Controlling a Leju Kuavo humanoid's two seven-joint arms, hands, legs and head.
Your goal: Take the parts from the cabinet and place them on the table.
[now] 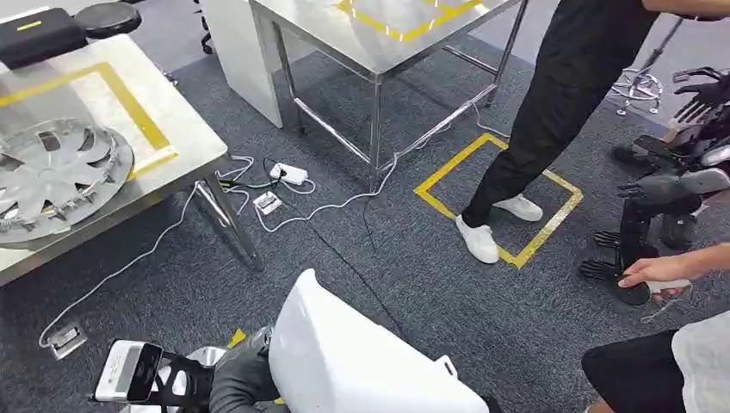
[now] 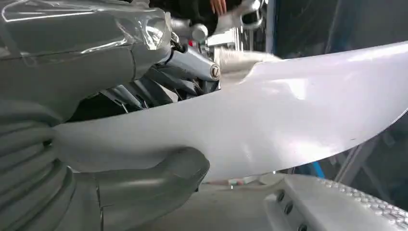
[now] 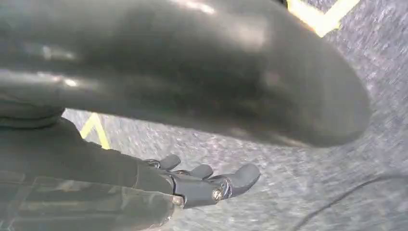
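One white panel [image 1: 361, 361], a large curved shell-like part, sits low and near in the head view, right in front of the robot's body. Its long axis runs from near right up toward the near left, where its rounded end rises. The left robot hand [image 1: 237, 379] is at that left end, touching it. In the left wrist view the thumb [image 2: 159, 175] presses on one face of the panel [image 2: 288, 120] and the darker fingers [image 2: 159, 89] lie across the other face, so this robot hand grips the part by its edge. The right robot hand [image 3: 202, 183] hangs over grey carpet with its fingers apart and nothing in them; a dark rounded shape fills the space beside it, and I cannot tell what that is.

Further out, the table [image 1: 185, 129] stands to the far left, steel-topped with a yellow taped outline, and a silver wheel cover [image 1: 52, 176] already lies on it. The panel is off the table, to its near right, and apart from it. My judgement is that the carry has to go left and forward, led by the left arm. Cables and a power strip [image 1: 288, 174] lie on the floor between the tables. A person's legs [image 1: 551, 112] stand at the far right.
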